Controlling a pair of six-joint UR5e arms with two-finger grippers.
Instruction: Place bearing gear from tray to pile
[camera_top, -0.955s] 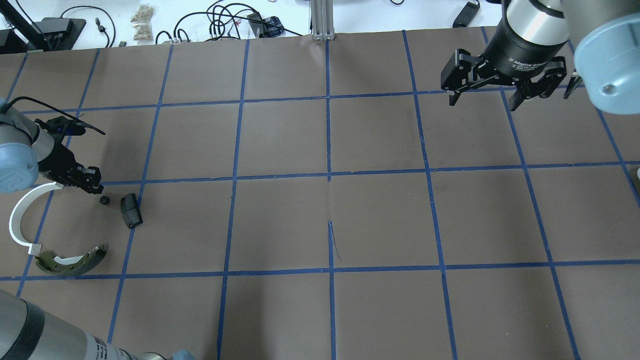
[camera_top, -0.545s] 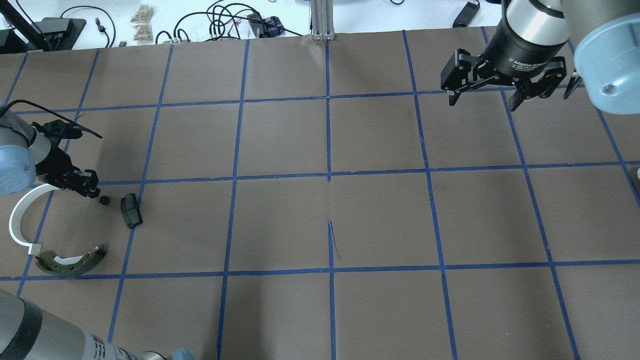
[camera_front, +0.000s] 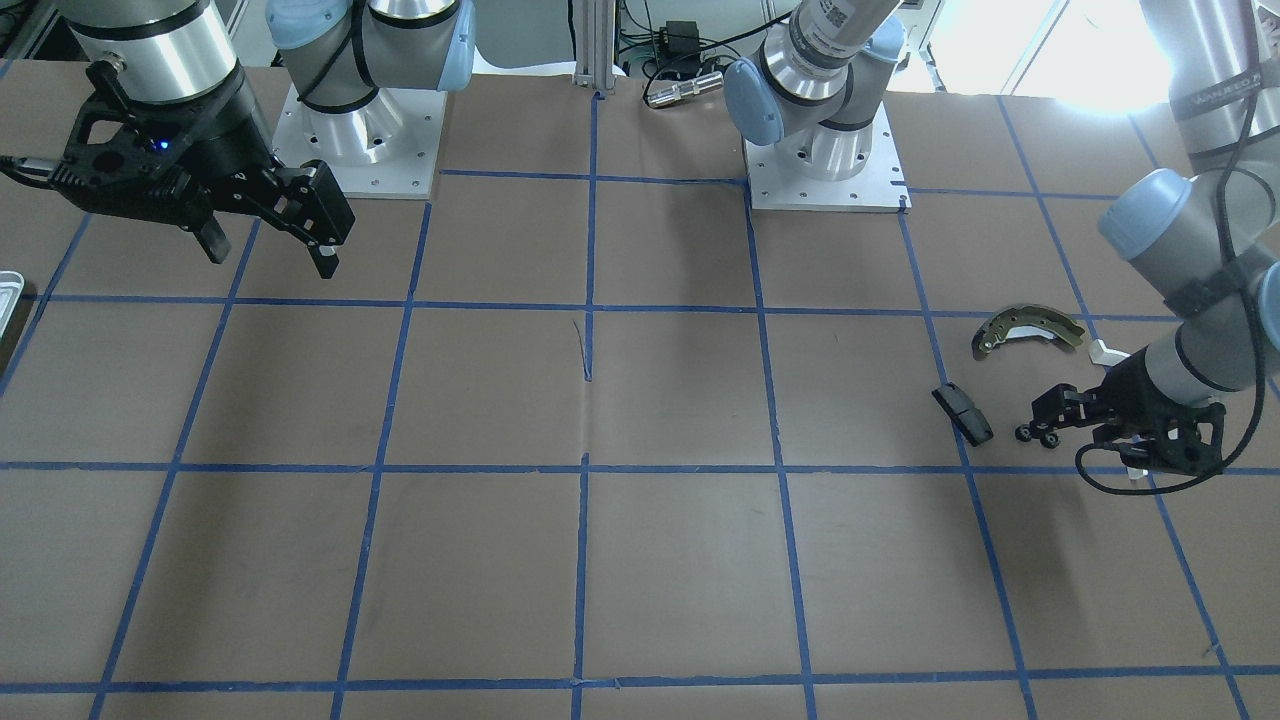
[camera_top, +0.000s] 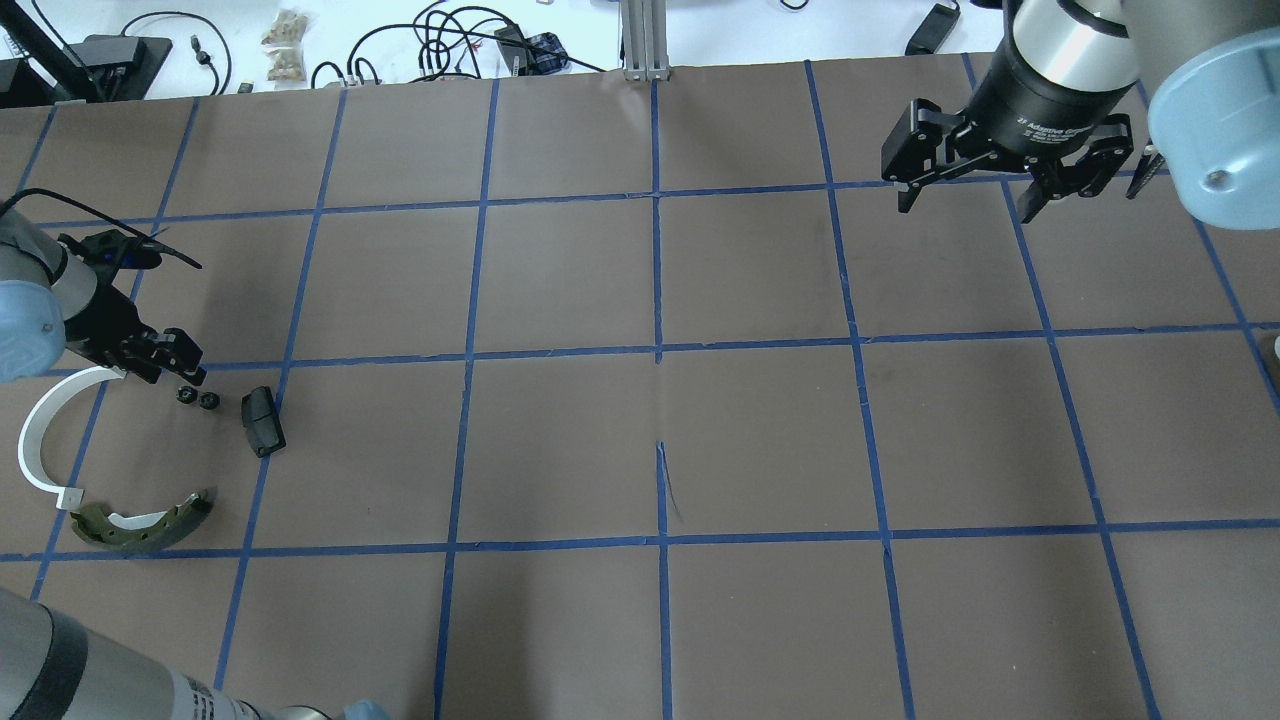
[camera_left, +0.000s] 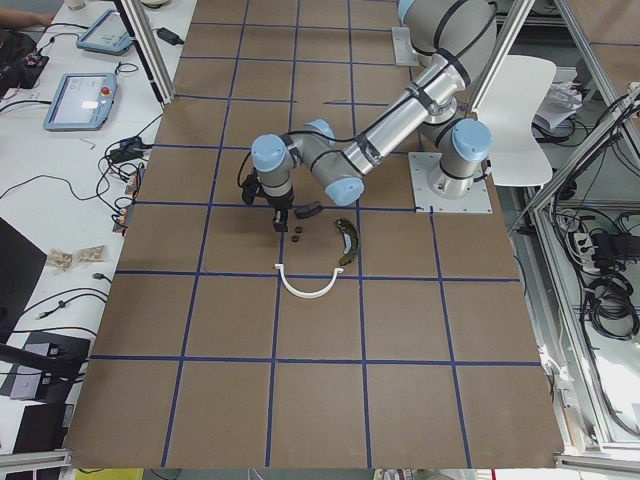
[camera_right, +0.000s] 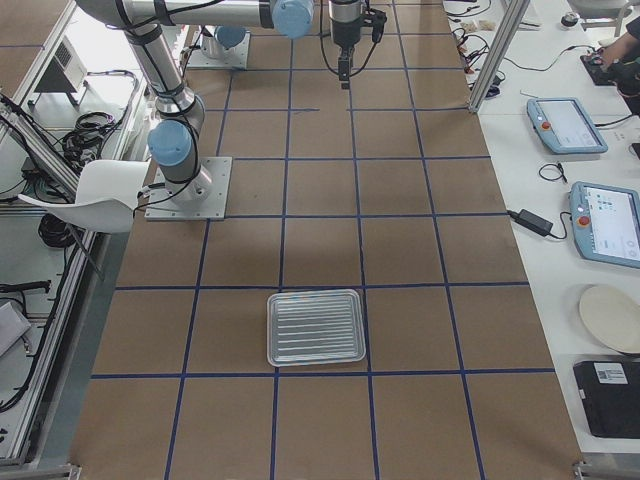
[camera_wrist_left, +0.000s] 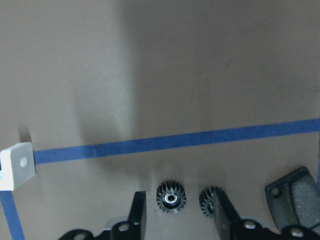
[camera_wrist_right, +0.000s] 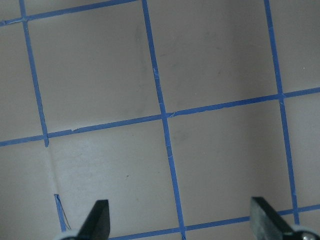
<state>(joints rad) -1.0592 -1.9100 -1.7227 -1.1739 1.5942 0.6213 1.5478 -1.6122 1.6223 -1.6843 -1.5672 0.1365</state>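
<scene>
The left gripper (camera_wrist_left: 179, 201) is hanging, jaws apart, astride one bearing gear (camera_wrist_left: 170, 198) lying on the table (camera_wrist_left: 175, 75) near the black block (camera_wrist_left: 292, 192). A second gear (camera_wrist_left: 207, 199) is half hidden behind a finger (camera_wrist_left: 224, 215). The right gripper (camera_top: 968, 192) is hovering spread wide, well apart from the tray (camera_right: 315, 327).

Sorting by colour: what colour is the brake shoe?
The brake shoe is olive green; clearest in the front-facing view.

Overhead camera sits behind the robot, looking forward and down: brake shoe (camera_top: 150, 537) at lower left of frame. Front-facing camera looks back steeply from across; same brake shoe at middle right. Two end cameras look along the table (camera_left: 300, 380) from high up, far off. Wrist cameras point down, close in — the left one shares a bearing gear (camera_wrist_left: 170, 198) with the overhead.
</scene>
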